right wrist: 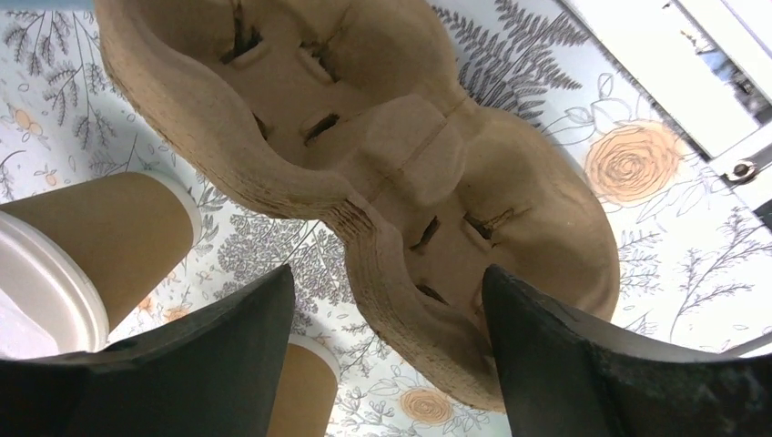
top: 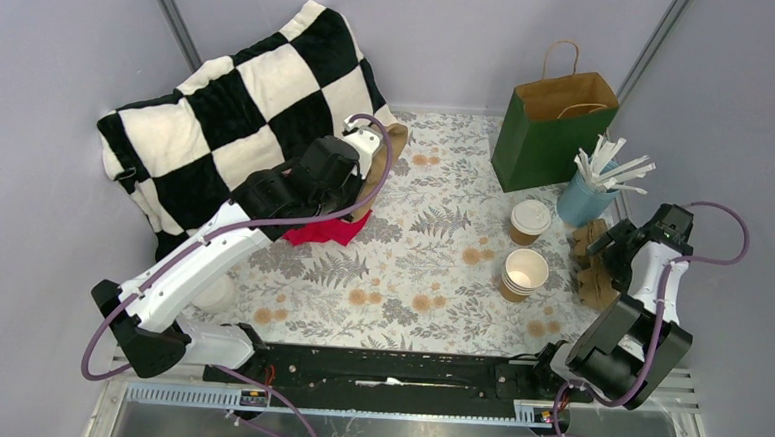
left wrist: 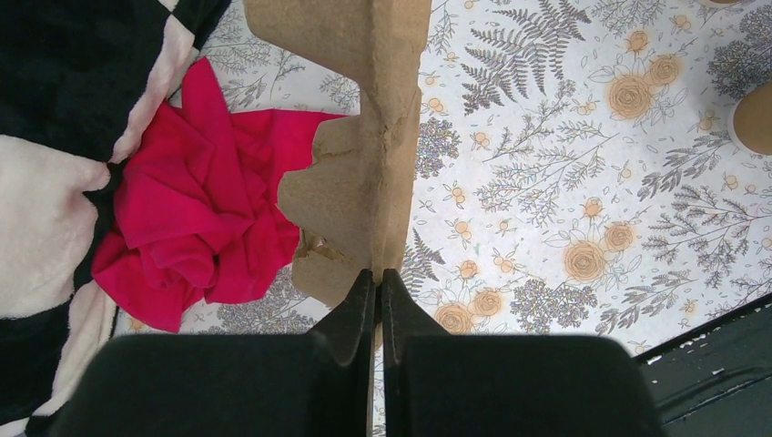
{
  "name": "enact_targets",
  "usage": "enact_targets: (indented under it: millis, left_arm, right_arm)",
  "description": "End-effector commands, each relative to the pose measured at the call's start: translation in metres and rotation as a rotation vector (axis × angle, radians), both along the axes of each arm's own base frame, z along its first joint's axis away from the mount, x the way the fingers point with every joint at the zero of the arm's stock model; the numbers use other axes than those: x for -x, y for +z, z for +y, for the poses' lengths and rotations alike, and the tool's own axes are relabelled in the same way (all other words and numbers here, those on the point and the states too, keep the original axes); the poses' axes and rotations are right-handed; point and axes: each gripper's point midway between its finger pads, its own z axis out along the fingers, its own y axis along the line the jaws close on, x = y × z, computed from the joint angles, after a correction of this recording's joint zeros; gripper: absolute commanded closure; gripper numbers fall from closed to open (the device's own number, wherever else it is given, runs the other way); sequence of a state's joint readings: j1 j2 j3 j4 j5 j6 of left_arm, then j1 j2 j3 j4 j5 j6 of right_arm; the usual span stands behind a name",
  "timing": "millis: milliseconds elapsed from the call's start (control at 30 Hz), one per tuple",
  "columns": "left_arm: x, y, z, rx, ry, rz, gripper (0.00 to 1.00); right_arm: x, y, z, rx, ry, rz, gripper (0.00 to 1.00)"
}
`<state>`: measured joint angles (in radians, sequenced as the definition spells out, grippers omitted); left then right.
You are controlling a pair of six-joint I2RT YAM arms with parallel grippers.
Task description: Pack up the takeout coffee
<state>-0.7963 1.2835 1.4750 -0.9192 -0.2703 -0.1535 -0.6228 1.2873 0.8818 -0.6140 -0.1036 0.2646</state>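
The takeout coffee, a brown cup with a white lid, stands right of the table's middle. A stack of lidless brown cups stands just in front of it. My left gripper is shut on the edge of a brown cardboard piece, held up on edge near the blanket. My right gripper is open over a stack of molded cup carriers, its rim between the fingers. A brown cup with a white top shows left; I cannot tell which cup.
A checkered blanket fills the back left, with a red cloth at its foot. A green and brown paper bag stands at the back right. A blue cup of white sticks is beside it.
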Motion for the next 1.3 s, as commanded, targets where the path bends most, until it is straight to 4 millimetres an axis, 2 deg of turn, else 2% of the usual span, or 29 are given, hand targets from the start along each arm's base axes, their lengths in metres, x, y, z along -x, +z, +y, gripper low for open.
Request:
enact_targets:
  millis: [0,133,300,367,467,533,633,733,833,900,967,1033,1200,1267]
  left_arm:
    - [-0.005,0.018,0.001,0.038,0.005,-0.062,1.00]
    - [-0.004,0.016,-0.002,0.041,-0.001,-0.054,1.00]
    - [-0.003,0.013,-0.005,0.044,-0.013,-0.042,1.00]
    - [-0.003,0.013,-0.007,0.045,-0.017,-0.039,1.00]
    - [-0.003,0.011,-0.008,0.046,-0.021,-0.033,1.00]
    - [-0.003,0.011,-0.009,0.045,-0.022,-0.032,1.00]
    - [-0.003,0.010,-0.011,0.048,-0.027,-0.030,1.00]
    - [-0.003,0.010,-0.013,0.050,-0.034,-0.027,1.00]
    - [-0.004,0.012,-0.012,0.046,-0.029,-0.030,1.00]
    - [-0.005,0.013,-0.012,0.043,-0.026,-0.033,1.00]
    - [-0.006,0.014,-0.012,0.036,-0.021,-0.035,1.00]
    - [-0.008,0.015,-0.012,0.034,-0.018,-0.037,1.00]
    - [-0.013,0.016,-0.014,0.023,-0.006,-0.035,1.00]
    - [-0.013,0.015,-0.015,0.025,-0.003,-0.029,1.00]
  right_arm:
    - [-0.001,0.001,0.010,-0.035,0.039,-0.033,0.24]
    - [0.007,-0.004,0.020,-0.086,0.024,-0.003,0.46]
    - [0.027,0.004,0.009,-0.021,-0.082,0.080,0.79]
    - [0.038,0.004,0.011,-0.022,-0.112,0.132,0.90]
    - [0.061,0.011,0.004,0.042,-0.185,0.248,0.92]
    - [0.068,0.017,0.000,0.087,-0.222,0.285,0.92]
    - [0.059,0.011,0.007,0.110,-0.181,0.299,0.91]
    - [0.050,-0.003,0.027,0.102,-0.102,0.366,0.90]
    - [0.051,-0.007,0.033,0.105,-0.102,0.399,0.89]
    - [0.051,-0.001,0.030,0.129,-0.103,0.390,0.76]
    - [0.050,0.015,0.026,0.151,-0.090,0.372,0.56]
    - [0.048,0.034,0.026,0.164,-0.077,0.342,0.42]
    - [0.028,0.103,0.024,0.205,-0.071,0.150,0.28]
    - [0.008,0.138,0.028,0.226,-0.035,0.028,0.24]
